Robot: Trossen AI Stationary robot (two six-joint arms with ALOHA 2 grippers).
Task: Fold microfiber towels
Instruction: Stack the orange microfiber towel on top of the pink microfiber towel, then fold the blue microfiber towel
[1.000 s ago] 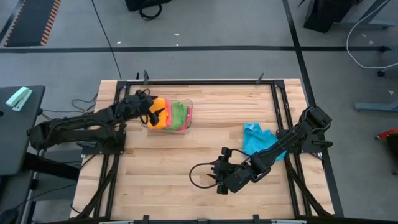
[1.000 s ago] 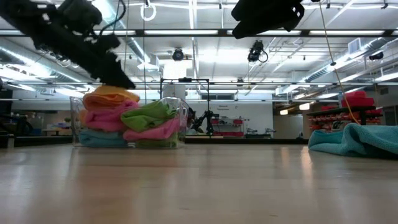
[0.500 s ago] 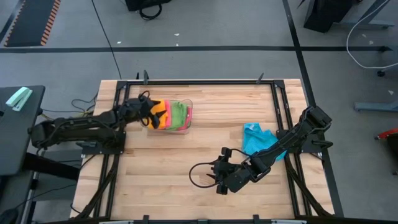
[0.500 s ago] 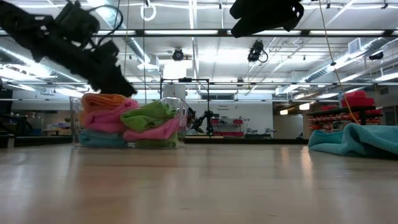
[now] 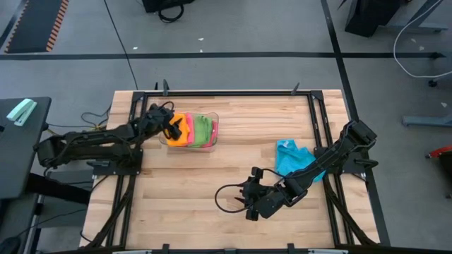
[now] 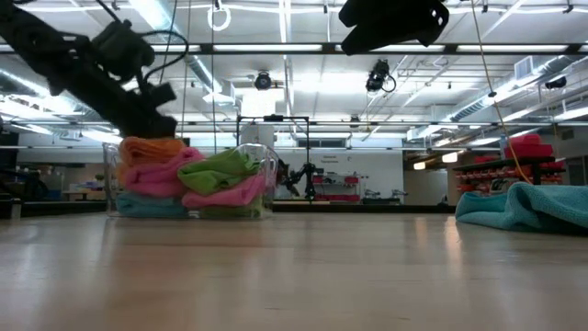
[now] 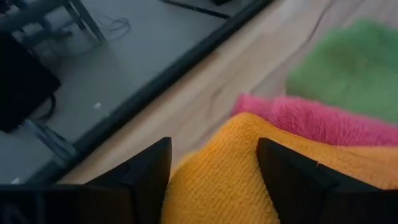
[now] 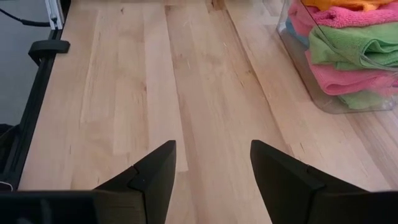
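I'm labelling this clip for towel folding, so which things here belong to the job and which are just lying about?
Job:
orange towel, between the open left gripper fingers
pink towel
green towel
blue towel
right gripper, open over bare table

Lying about:
clear bin
table

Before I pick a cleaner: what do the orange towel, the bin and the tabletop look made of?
Orange towel: soft, fuzzy knit pile, likely microfiber; matte, with fine loops visible.
Bin: clear, glossy, rigid, probably plastic; the towels show through its wall.
Tabletop: pale wood planks with visible grain and seams, smooth with a slight sheen, possibly sealed.
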